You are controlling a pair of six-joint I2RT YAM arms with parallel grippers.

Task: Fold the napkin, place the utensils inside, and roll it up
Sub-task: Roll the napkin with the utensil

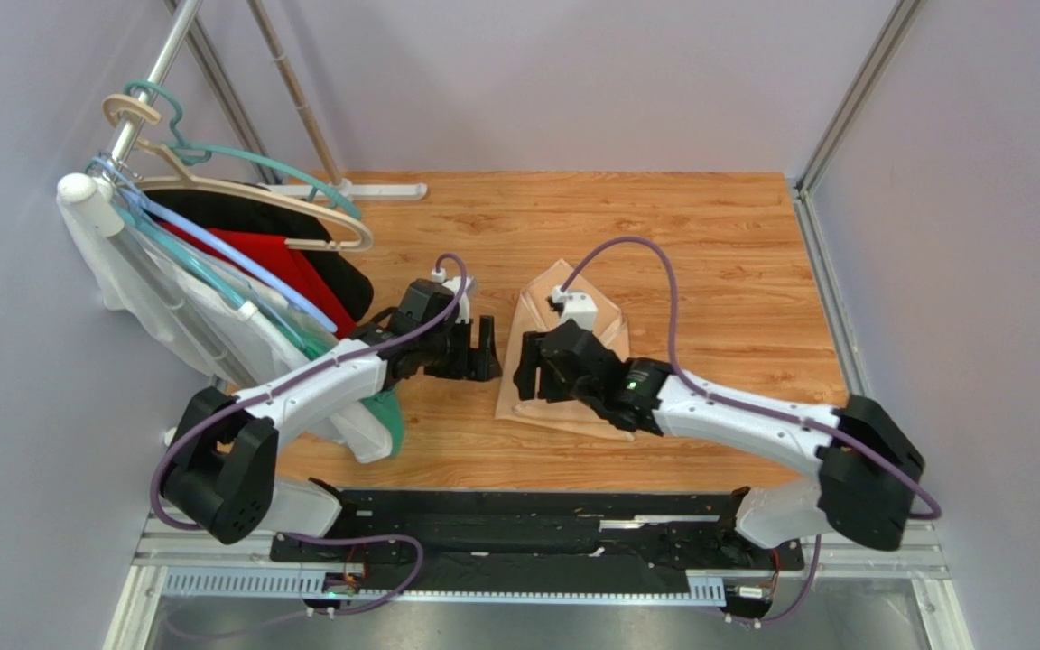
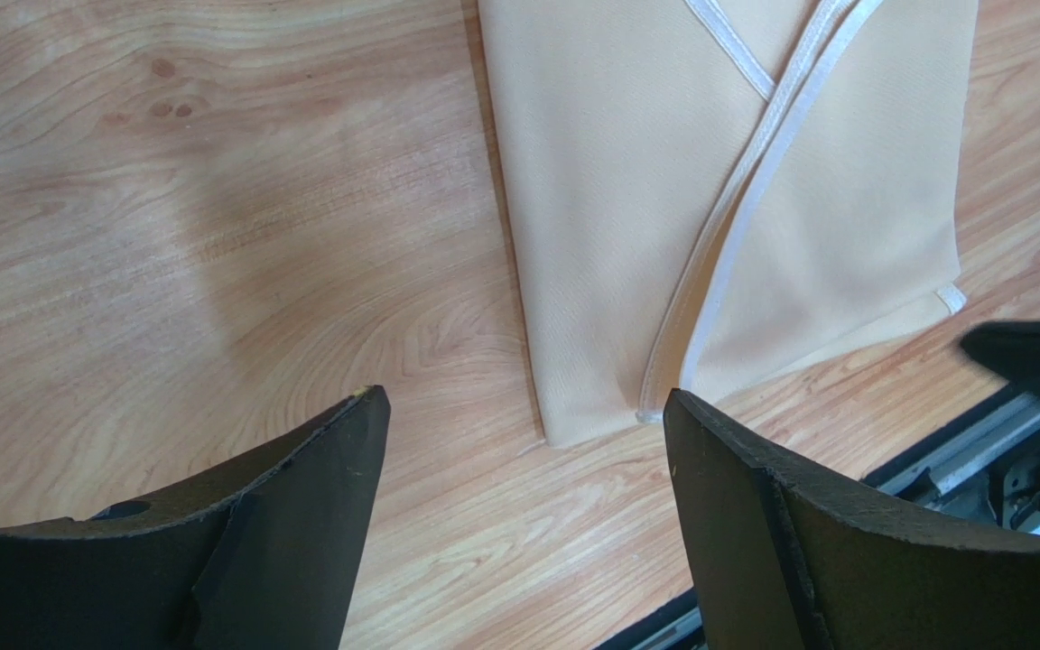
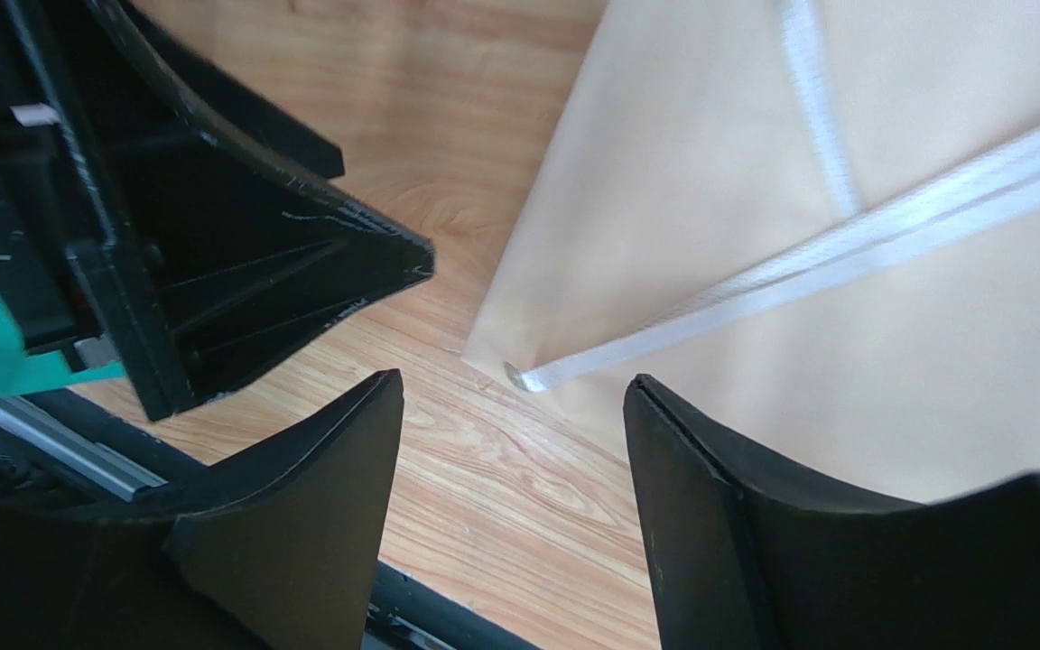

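Garments (image 1: 275, 264) on hangers are crowding the upper left of the top view, at the edge of the wooden table (image 1: 715, 244). Just right of them, the left gripper (image 1: 475, 350) is hovering over bare wood with its jaws spread apart, gripping nothing. In its wrist view, the napkin's lower corner is showing between the fingers (image 2: 309, 474). The napkin (image 1: 549, 415) is lying folded flat at the centre of the table, its white-hemmed edges crossing on top. Over the napkin's left side, the right gripper (image 1: 528, 369) is hanging with its jaws parted. It is clamping nothing, and a hemmed corner is lying just beyond the gap.
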